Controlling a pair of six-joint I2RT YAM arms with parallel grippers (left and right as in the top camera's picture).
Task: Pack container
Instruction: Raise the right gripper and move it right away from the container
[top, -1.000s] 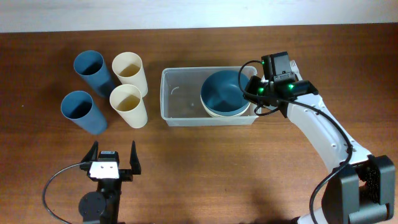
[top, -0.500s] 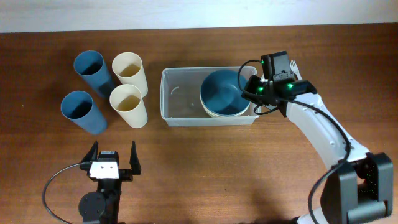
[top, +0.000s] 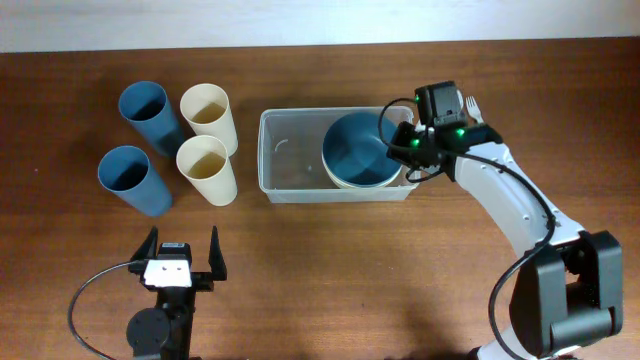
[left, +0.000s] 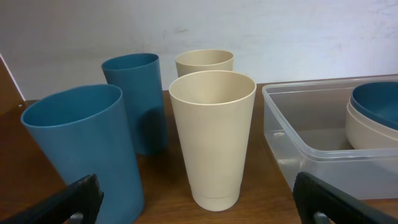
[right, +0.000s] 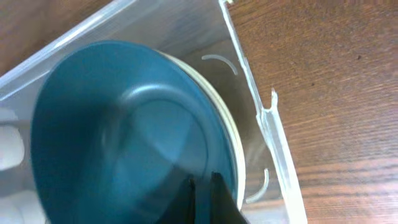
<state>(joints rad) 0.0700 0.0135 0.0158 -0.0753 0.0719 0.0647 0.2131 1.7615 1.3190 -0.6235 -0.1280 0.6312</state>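
Though overhead hides the grip, right wrist shows right gripper (right: 202, 186) nearly shut over blue bowl (right: 124, 143); left gripper (top: 182, 243) gapes.

The table (top: 330, 270) is brown wood with visible grain and a faint satin sheen. The container (top: 290, 165) is clear plastic, smooth and glossy, and light glints on its rim. At its 3 o'clock end the blue bowl (top: 358, 148) looks like smooth plastic with a soft sheen; the cream bowl (left: 373, 127) looks matt. At 9 o'clock the blue cups (left: 87, 149) and cream cups (left: 212, 137) are smooth, matt plastic. The right arm (top: 510, 205) has a glossy white shell. The wall (left: 280, 31) is white, matt and faintly scuffed.
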